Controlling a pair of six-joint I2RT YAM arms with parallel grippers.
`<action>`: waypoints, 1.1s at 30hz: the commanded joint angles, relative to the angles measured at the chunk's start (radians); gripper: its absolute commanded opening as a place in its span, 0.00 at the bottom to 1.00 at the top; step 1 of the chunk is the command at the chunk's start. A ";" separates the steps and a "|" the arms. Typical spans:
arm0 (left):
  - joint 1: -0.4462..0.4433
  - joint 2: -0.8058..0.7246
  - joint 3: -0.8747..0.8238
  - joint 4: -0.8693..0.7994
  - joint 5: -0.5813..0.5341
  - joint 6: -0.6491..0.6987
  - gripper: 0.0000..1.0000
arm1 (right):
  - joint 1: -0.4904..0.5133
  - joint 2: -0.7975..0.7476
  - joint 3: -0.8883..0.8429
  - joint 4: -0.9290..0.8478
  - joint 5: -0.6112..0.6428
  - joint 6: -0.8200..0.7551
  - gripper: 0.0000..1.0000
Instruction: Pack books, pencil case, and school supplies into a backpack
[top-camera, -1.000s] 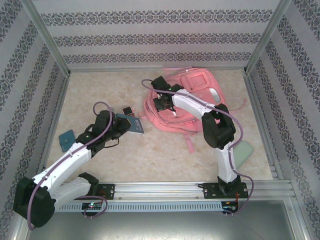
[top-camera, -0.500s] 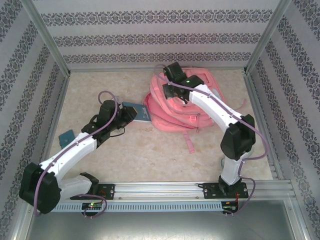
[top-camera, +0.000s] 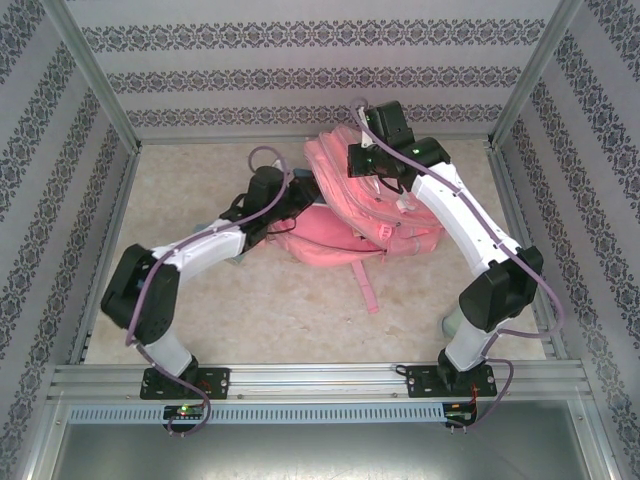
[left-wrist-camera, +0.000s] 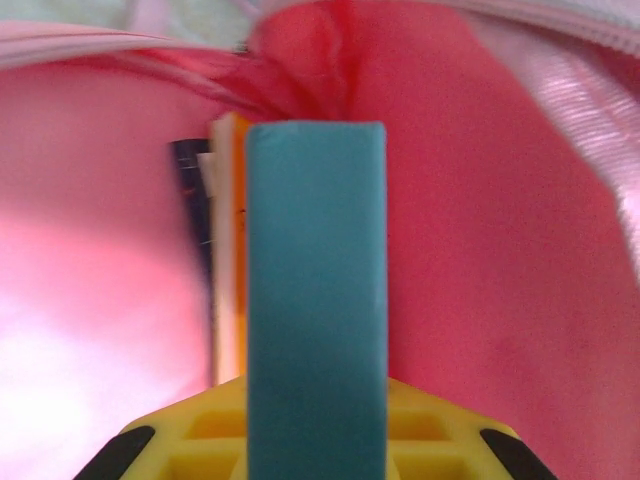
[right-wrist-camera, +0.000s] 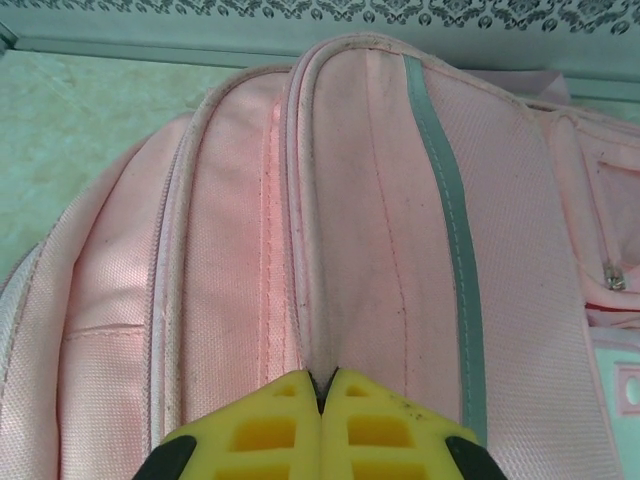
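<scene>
The pink backpack lies at the back middle of the table, its mouth facing left. My left gripper reaches into that mouth, shut on the grey-teal book, which stands edge-on between the yellow fingers inside the pink lining. Beside it in the bag lie other books: a yellow-orange and white edge and a dark navy one. My right gripper is shut on a fold of the backpack's top fabric, holding it raised; its fingertips pinch the seam.
A pink strap trails toward the front. A pale green object peeks out by the right arm's lower link. Patterned walls and aluminium posts enclose the table. Bare marble surface lies in front of the bag.
My left arm has carried the grey-teal book rightward from the table into the backpack's mouth. My right gripper has moved back and right, lifting the bag's top flap.
</scene>
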 joint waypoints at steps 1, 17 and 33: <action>-0.043 0.099 0.096 0.136 0.009 -0.037 0.01 | -0.007 -0.070 0.072 0.091 -0.066 0.047 0.00; -0.171 0.514 0.476 -0.032 -0.056 -0.082 0.00 | -0.042 -0.070 0.078 0.112 -0.126 0.092 0.00; -0.195 0.464 0.683 -0.614 -0.240 0.115 0.85 | -0.064 -0.086 0.024 0.119 -0.116 0.099 0.00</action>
